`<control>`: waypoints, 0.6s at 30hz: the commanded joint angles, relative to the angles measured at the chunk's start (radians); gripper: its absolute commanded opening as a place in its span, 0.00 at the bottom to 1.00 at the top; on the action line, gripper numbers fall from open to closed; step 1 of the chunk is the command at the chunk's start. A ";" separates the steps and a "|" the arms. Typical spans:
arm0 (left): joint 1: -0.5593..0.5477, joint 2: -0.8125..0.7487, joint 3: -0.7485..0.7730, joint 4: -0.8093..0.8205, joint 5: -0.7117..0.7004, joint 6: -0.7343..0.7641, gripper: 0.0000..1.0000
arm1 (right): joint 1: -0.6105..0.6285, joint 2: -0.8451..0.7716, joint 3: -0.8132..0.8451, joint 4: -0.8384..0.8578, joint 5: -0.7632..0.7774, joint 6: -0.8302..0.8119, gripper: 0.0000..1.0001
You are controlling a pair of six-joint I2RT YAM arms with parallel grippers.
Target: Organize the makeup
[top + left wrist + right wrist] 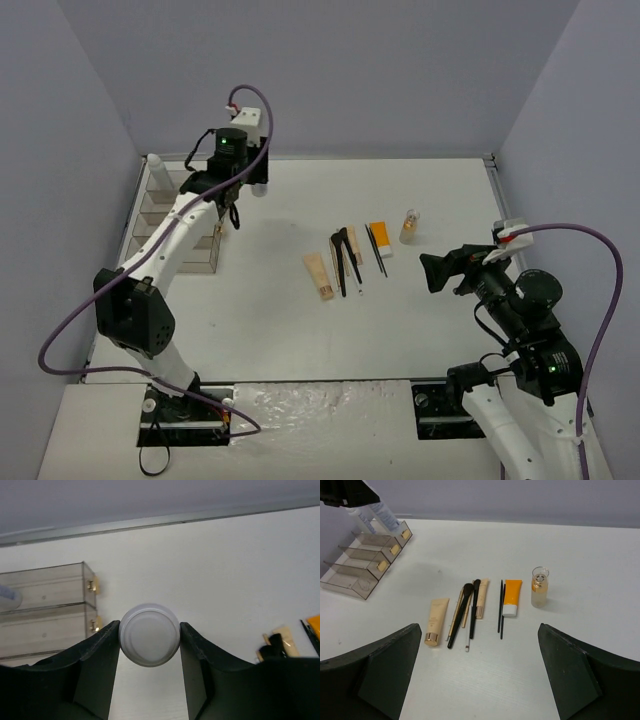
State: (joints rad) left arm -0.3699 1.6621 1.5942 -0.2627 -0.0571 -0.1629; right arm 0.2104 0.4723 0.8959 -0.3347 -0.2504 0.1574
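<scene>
My left gripper is shut on a white-grey bottle, seen end-on between the two black fingers. In the top view this gripper holds the bottle just right of the clear drawer box. A second white bottle stands in the box's back compartment. Mid-table lie a beige tube, black brushes, an orange tube and a gold-capped vial. My right gripper hovers open to their right; in the right wrist view the right gripper has nothing between its fingers.
The tiered acrylic box sits along the left wall, with gold knobs facing the table. Grey walls close the table at the back and sides. Thin wooden sticks lie among the brushes.
</scene>
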 commanded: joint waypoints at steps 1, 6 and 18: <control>0.164 -0.029 0.118 0.042 -0.009 -0.012 0.00 | 0.004 0.042 0.021 0.097 -0.035 0.002 1.00; 0.328 0.042 0.163 0.084 -0.007 -0.036 0.00 | 0.004 0.049 0.012 0.100 -0.049 -0.005 1.00; 0.489 0.274 0.307 0.195 0.089 -0.094 0.00 | 0.005 0.031 -0.036 0.109 -0.072 -0.025 1.00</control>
State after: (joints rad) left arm 0.0909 1.9497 1.8136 -0.2190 -0.0195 -0.2142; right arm 0.2104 0.4970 0.8679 -0.3089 -0.2974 0.1509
